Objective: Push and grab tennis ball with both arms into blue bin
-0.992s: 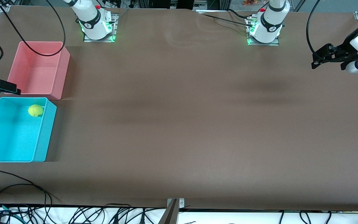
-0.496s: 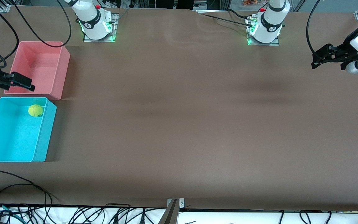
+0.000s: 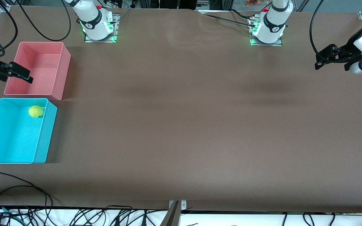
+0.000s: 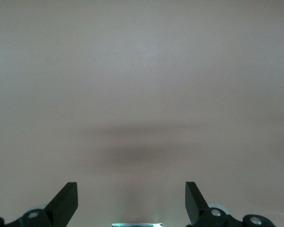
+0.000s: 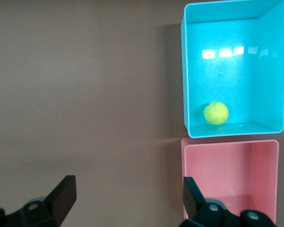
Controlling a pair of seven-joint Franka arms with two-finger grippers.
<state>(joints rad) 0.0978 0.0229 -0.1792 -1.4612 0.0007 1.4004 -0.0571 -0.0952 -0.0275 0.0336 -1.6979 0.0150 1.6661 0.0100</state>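
- Since the earlier frame, we see the right end effector [image 3: 27, 76] shift away from the bright cyan-blue rectangular plastic bin [image 3: 47, 131] and hang over the edge of the pink rectangular plastic bin [image 3: 62, 72], while the small fuzzy yellow-green tennis ball [image 3: 36, 111] stays where it was.
- We find the ball resting on the blue bin's floor, in the corner nearest the pink bin; the right wrist view shows it [image 5: 216, 113] close to the wall [image 5: 232, 128] that faces the pink bin [image 5: 227, 165].
- We see the right end effector's fingers spread wide and empty.
- The left end effector [image 3: 320, 61] waits over the bare brown surface [image 3: 184, 125] at the left arm's end, fingers parted [image 4: 66, 201], holding nothing.
- We judge the ball light, springy, felt-covered, and prone to rolling; fingers would best close across its widest part.
- Being round, it has no long axis or heading.
- We judge the task essentially done.
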